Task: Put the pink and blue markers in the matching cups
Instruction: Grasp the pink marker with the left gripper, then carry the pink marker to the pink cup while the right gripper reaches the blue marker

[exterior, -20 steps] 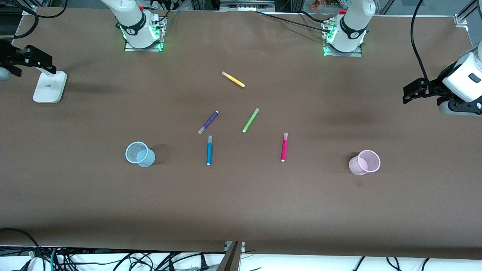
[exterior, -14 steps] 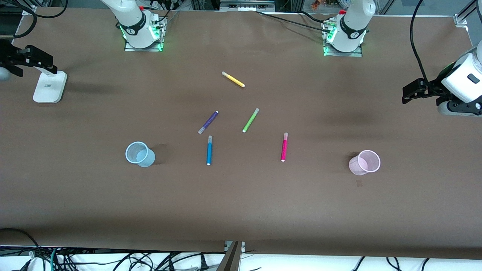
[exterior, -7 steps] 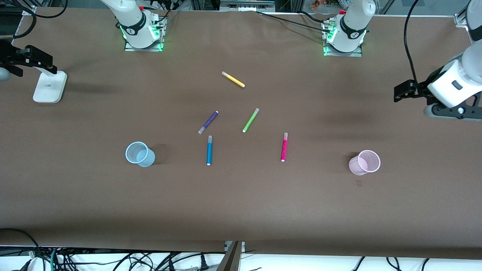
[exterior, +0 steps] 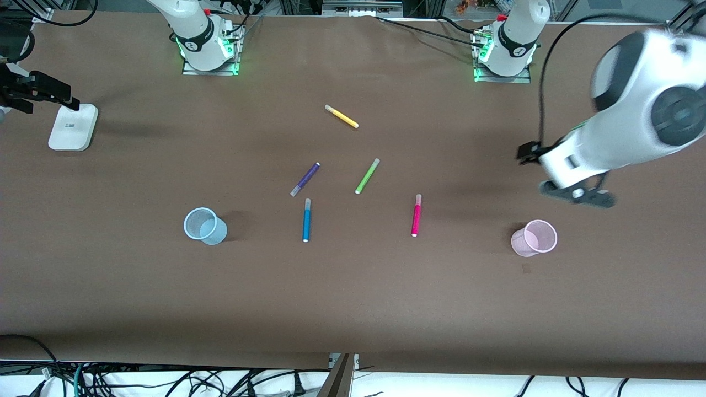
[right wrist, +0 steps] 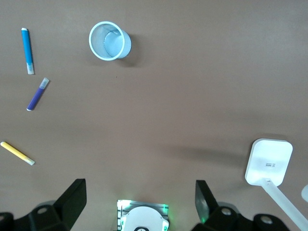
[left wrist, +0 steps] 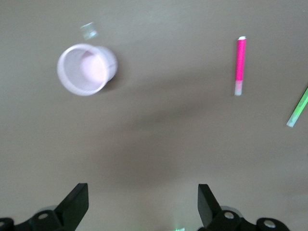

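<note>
the pink marker (exterior: 416, 215) lies flat on the brown bench (exterior: 386, 298) near the middle, its pale cap pointing toward the robots' bases; the blue marker (exterior: 306, 220) lies flat too, roughly parallel to it and toward the right arm's end, well apart from it; the pale pink cup (exterior: 534, 237) stands upright toward the left arm's end of the bench, well apart from the pink marker; the pale blue cup (exterior: 204, 225) stands upright toward the right arm's end, well apart from the blue marker; both cups hold nothing; a purple marker (exterior: 305, 179) lies slanted just farther from the front camera than the blue one, close to its cap but not touching; a green marker (exterior: 367, 176) lies slanted between the purple and pink ones, farther back than either task marker; a yellow marker (exterior: 341, 116) lies farther still, nearest the bases; the left pincer (left wrist: 143, 204) hangs in the air over bare bench close to the pink cup, its fingers spread wide apart and holding nothing; the right pincer (right wrist: 140, 204) waits up over the right arm's end of the bench, fingers likewise wide apart and holding nothing, with a white stand (exterior: 73, 127) on the bench near it.
</note>
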`<state>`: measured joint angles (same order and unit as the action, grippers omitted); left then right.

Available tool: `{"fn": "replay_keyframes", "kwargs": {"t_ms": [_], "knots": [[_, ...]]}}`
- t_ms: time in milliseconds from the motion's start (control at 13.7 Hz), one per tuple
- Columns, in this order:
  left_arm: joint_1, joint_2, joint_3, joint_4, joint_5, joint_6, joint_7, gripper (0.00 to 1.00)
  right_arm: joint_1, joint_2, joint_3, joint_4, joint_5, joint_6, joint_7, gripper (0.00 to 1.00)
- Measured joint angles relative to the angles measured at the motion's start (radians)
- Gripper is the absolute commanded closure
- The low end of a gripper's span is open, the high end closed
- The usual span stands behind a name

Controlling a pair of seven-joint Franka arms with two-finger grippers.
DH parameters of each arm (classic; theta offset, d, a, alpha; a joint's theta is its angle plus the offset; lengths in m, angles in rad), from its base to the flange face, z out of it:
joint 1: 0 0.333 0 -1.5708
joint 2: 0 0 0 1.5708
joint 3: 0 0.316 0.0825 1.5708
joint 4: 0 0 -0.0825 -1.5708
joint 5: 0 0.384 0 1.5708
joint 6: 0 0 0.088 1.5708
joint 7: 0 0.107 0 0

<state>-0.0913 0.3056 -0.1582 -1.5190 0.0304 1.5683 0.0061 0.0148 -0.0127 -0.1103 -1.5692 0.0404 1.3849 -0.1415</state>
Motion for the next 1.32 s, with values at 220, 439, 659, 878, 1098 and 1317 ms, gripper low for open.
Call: {"fn": "replay_keyframes", "kwargs": {"t_ms": [220, 439, 659, 878, 1098, 1317], "knots": [[-0.079, 0.107, -0.004, -0.006, 0.0, 0.142, -0.006, 0.0, 0.0, 0.002, 0.0, 0.0, 0.001, -0.037, -0.001, 0.0], [-0.179, 0.201, -0.008, -0.026, 0.0, 0.288, -0.085, 0.0, 0.001, 0.012, 0.001, 0.0, 0.008, -0.038, -0.013, 0.0], [-0.278, 0.28, -0.009, -0.073, 0.005, 0.431, -0.249, 0.0, 0.003, 0.026, 0.004, 0.0, 0.009, -0.038, -0.021, 0.0], [-0.297, 0.307, -0.006, -0.198, 0.033, 0.658, -0.293, 0.0, 0.004, 0.029, 0.005, 0.0, 0.009, -0.038, -0.021, 0.0], [-0.297, 0.329, -0.001, -0.303, 0.035, 0.824, -0.293, 0.04, 0.004, 0.03, 0.005, 0.0, 0.009, -0.038, -0.021, 0.0], [-0.301, 0.336, -0.001, -0.319, 0.035, 0.837, -0.293, 0.72, 0.012, 0.03, 0.011, 0.0, 0.009, -0.032, -0.021, 0.0]]}}
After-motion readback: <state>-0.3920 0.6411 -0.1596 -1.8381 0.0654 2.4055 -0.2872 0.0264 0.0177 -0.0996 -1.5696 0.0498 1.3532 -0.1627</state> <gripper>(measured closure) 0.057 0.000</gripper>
